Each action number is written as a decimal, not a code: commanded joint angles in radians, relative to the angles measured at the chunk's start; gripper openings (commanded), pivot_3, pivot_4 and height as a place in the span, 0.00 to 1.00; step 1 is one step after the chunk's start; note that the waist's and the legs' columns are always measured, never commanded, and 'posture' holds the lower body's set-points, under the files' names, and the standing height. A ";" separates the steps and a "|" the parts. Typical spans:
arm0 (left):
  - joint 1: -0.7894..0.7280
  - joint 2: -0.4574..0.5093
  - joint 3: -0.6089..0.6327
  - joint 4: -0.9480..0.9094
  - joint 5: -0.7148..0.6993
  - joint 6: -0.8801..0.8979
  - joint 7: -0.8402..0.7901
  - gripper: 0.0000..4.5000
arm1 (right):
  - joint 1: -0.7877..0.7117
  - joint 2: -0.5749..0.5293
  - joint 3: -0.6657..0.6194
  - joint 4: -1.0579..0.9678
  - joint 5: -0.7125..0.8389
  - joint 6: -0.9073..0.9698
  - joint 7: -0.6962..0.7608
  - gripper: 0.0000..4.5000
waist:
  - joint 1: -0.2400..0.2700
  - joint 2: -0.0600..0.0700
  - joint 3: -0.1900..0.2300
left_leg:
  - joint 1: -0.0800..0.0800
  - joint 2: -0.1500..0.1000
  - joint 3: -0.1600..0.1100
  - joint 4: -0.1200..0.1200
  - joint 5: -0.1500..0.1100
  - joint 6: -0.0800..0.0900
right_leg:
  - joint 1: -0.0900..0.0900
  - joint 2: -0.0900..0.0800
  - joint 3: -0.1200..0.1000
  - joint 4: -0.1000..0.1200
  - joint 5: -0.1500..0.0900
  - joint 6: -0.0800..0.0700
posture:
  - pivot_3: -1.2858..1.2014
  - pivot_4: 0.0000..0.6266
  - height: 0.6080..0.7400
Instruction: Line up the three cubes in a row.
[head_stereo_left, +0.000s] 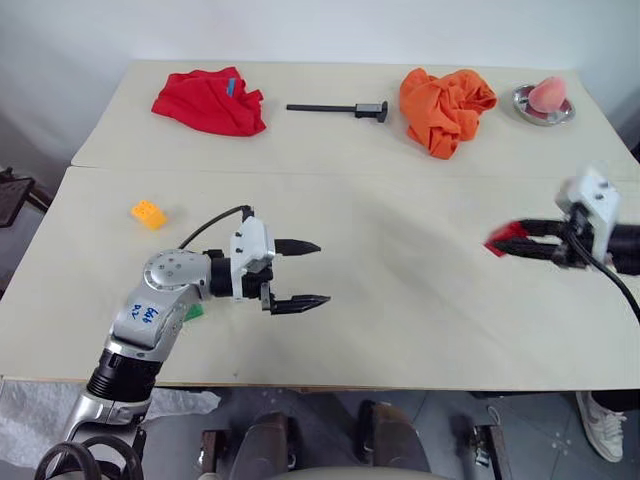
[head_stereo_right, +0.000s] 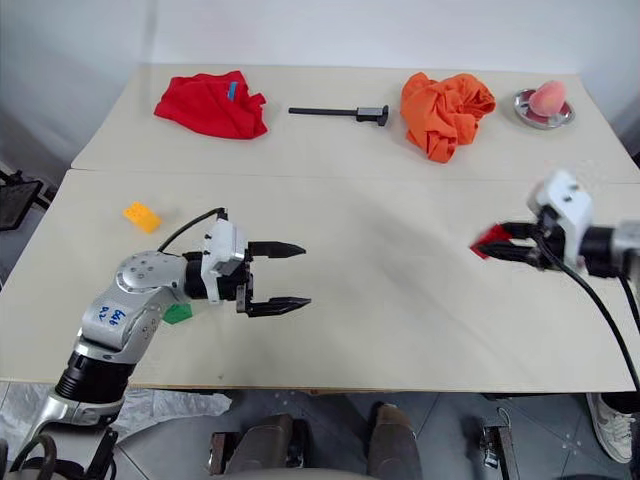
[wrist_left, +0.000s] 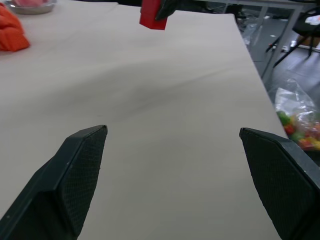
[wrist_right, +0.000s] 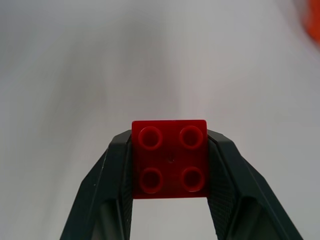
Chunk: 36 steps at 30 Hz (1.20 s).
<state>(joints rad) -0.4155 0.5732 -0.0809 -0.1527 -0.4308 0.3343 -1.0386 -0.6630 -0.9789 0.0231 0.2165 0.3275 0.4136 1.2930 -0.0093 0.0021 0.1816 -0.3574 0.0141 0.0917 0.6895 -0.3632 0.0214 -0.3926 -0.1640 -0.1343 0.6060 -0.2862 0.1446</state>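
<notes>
My right gripper (head_stereo_left: 503, 240) is shut on the red cube (wrist_right: 170, 159) and holds it just above the table's right side; the studded face shows between the two fingers. The same red cube (wrist_left: 151, 17) also appears far across the table in the left wrist view. Over the near left of the table, my left gripper (head_stereo_left: 323, 272) stands open, pointing right, with nothing between its fingers. The green cube (head_stereo_right: 178, 313) lies on the table, half hidden under my left forearm. Further left lies the yellow-orange cube (head_stereo_left: 148, 214).
Along the far table lie a red cloth (head_stereo_left: 210, 100), a black tool (head_stereo_left: 340, 108), an orange cloth (head_stereo_left: 445, 108) and a metal dish (head_stereo_left: 545, 112) holding something pink. A seam (head_stereo_left: 350, 172) joins the two tables. A person's shoe (head_stereo_left: 600, 425) shows beyond the front right corner.
</notes>
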 joint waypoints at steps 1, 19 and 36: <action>0.027 0.030 0.057 0.003 -0.015 -0.044 -0.024 1.00 | -0.165 0.098 0.152 0.134 -0.111 -0.136 0.116 0.33 | -0.006 -0.001 0.000 | 0.000 0.000 0.000 0.000 0.000 0.000 | 0.000 0.000 0.000 0.000 0.000 0.000 | 0.52 0.24 1.00; 0.170 0.084 0.182 -0.109 -0.036 -0.022 0.053 1.00 | -0.451 0.359 0.320 0.758 -0.375 -0.576 0.290 0.49 | -0.019 -0.001 0.001 | -0.014 0.000 -0.008 0.009 -0.002 0.002 | -0.003 -0.001 -0.011 -0.001 0.000 0.000 | 0.52 0.24 1.00; 0.699 0.127 0.805 0.000 -0.150 -0.167 -0.065 1.00 | 0.023 0.223 0.043 0.207 0.323 -0.511 0.321 0.99 | -0.018 0.002 0.002 | -0.014 0.001 -0.018 0.008 -0.005 0.001 | 0.000 -0.001 -0.015 -0.005 0.000 0.000 | 0.52 0.24 1.00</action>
<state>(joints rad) 0.2424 0.6893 0.6558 -0.1920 -0.5740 0.2135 -1.0626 -0.6517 -0.7501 0.1088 0.5054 0.5853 -0.1193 1.5487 -0.0268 0.0037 0.1838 -0.3708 0.0153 0.0754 0.6984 -0.3679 0.0220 -0.3925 -0.1650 -0.1489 0.6016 -0.2862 0.1448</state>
